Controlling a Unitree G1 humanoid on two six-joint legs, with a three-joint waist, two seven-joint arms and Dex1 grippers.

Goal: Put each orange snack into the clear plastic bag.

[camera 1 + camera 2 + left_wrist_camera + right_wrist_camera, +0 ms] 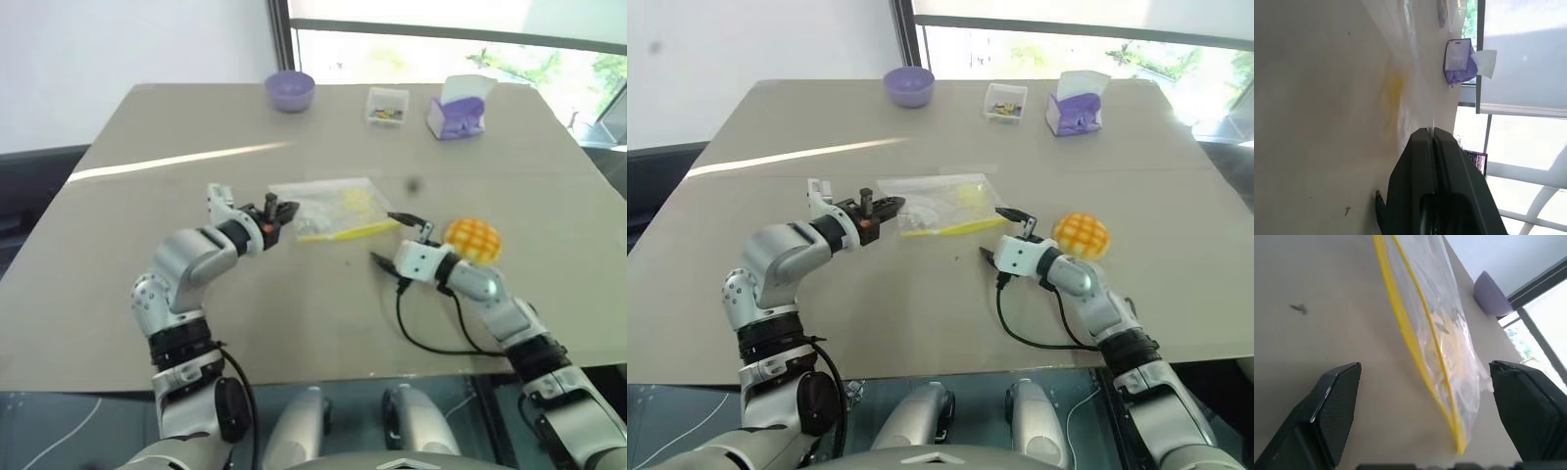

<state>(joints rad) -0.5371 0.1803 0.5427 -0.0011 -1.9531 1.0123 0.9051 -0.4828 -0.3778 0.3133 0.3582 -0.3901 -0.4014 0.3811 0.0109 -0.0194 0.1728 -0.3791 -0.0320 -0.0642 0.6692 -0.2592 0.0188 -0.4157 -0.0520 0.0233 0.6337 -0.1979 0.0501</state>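
On the tabletop nearest the robot, the two arms work either side of the bag. The right gripper has its jaws spread wide and released, grasping nothing; its wrist view looks along the bag's yellow seal strip, with one jaw on either side of that edge and not touching it. The left gripper has its jaws clenched, pinching the left edge of the bag, and the film there looks lifted a little off the tabletop. The bag lies in the middle, between the two grippers, its yellow strip facing the robot; something pale yellow shows through the plastic, but I cannot tell whether it is a snack already inside or just a print. The snack sits on the tabletop just beside the right wrist, on its outer side, outside the bag and untouched. Further back stand a purple bowl, a small clear box and a purple tissue box. My reading: the task is at an early stage, with the bag gripped on one side and its mouth yet to be opened, and the snack yet to be picked up and put in.
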